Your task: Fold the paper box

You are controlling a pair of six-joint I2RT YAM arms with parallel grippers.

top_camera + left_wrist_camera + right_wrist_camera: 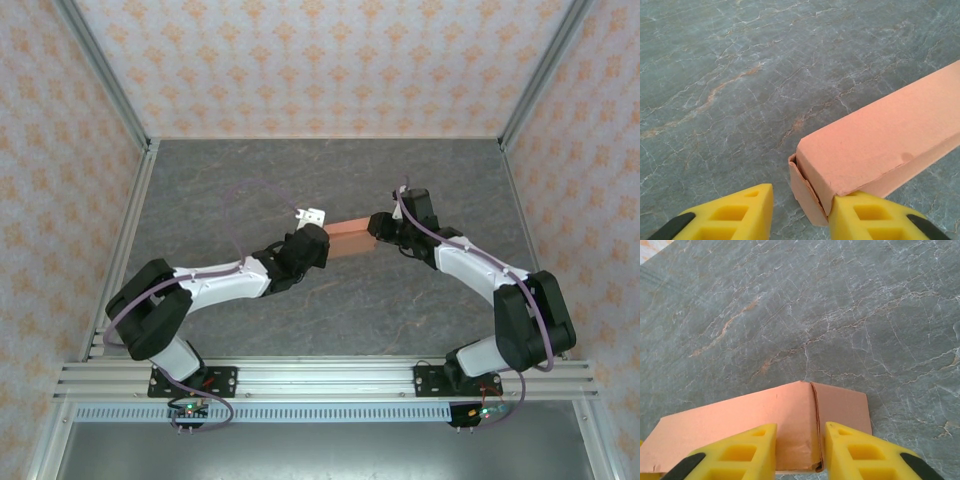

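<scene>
Salmon-orange thin cardboard paper box (349, 241), formed, mid-table between both arms. Left gripper (801, 212): jaws apart, one finger touching the loose end flap. Right gripper (800, 450): jaws apart astride the far end seam. Advice: steady one end, tuck flap squarely, press lightly.

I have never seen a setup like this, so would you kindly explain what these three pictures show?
The overhead picture shows two robot arms bolted at the near edge of a grey stone-patterned table. Between them lies the paper box, salmon-orange and already folded into a long shape. The small white piece just behind it is part of the left gripper.

The other two pictures come from cameras on the wrists, so the yellow fingers belong to each hand. The left hand is at one end of the box, jaws apart, one finger against its corner. The right hand straddles the box's other end; whether it grips is unclear.
</scene>
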